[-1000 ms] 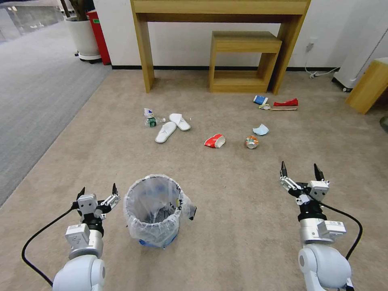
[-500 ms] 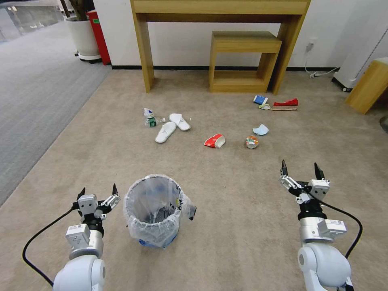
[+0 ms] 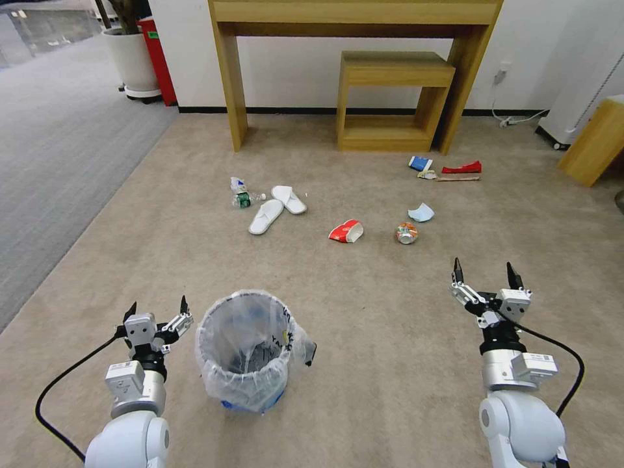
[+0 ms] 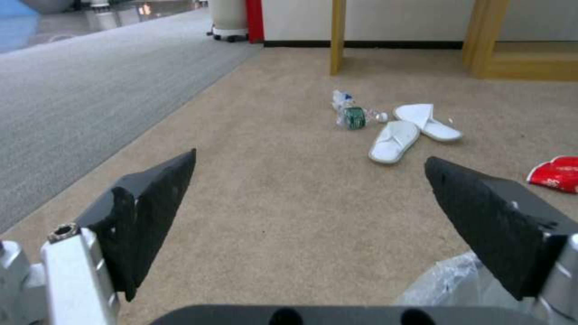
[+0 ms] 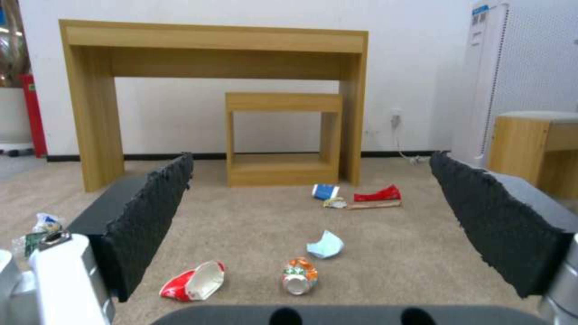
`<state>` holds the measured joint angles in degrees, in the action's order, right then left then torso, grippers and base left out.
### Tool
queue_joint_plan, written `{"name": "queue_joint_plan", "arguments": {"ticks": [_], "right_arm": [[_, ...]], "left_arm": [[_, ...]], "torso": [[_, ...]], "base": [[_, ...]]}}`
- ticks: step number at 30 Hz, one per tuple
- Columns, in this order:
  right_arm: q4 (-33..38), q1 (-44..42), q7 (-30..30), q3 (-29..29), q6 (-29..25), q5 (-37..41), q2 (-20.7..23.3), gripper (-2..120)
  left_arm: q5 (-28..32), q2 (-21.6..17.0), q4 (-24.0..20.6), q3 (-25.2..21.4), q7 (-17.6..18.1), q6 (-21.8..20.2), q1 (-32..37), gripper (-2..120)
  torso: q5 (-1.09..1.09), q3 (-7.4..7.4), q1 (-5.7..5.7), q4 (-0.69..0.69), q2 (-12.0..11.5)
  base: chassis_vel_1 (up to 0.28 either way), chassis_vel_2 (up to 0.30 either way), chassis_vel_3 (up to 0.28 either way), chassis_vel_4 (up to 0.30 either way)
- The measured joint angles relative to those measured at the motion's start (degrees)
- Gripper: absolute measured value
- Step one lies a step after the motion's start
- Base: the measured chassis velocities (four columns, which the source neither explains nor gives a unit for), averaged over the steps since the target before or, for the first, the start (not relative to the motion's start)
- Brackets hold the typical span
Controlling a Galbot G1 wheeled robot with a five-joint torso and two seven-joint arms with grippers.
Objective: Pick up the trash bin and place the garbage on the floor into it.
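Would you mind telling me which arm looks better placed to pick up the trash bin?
The left arm, probably. Its open pincer sits right beside the trash bin, level with the bagged rim. The right pincer, also open, is far off across bare carpet, nearer the orange can.

Bright, even indoor light, soft faint shadows; wrist views blurry, head view bowed at edges.

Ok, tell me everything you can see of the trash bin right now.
The trash bin is a small round bin with a blue base standing upright on the beige carpet, lined with a clear, wrinkly plastic bag folded over its rim and bunched down its sides. Something dark shows through the liner inside. Nothing grips it: the left gripper hangs open just beside it, apart from it, and the litter lies farther ahead.
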<state>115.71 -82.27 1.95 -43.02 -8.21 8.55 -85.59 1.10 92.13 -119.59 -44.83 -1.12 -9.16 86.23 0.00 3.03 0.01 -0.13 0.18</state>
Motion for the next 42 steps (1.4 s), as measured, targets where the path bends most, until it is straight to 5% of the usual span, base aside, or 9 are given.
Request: {"name": "queue_joint_plan", "arguments": {"ticks": [14,26,42], "right_arm": [[0.22,-0.17,0.4,-0.1,-0.65,1.18,0.92,100],[0.57,-0.69,1.33,-0.29,-0.22,1.9,1.56,100],[0.33,-1.13,2.24,-0.8,-0.24,1.01,0.46,100]], "left_arm": [[0.05,0.0,0.73,0.75,0.48,-0.99,-1.04,100],[3.59,-0.98,1.7,8.65,2.55,-3.91,-0.89,100],[9.89,-5.07,6.45,14.61,9.59,-9.11,-3.2,100]], "torso": [[0.0,-0.01,0.0,0.0,0.0],[0.01,-0.01,0.0,0.0,0.0],[0.0,-0.01,0.0,0.0,0.0]], "base": [[0.0,0.0,0.0,0.0],[0.0,0.0,0.0,0.0],[0.0,0.0,0.0,0.0]]}}
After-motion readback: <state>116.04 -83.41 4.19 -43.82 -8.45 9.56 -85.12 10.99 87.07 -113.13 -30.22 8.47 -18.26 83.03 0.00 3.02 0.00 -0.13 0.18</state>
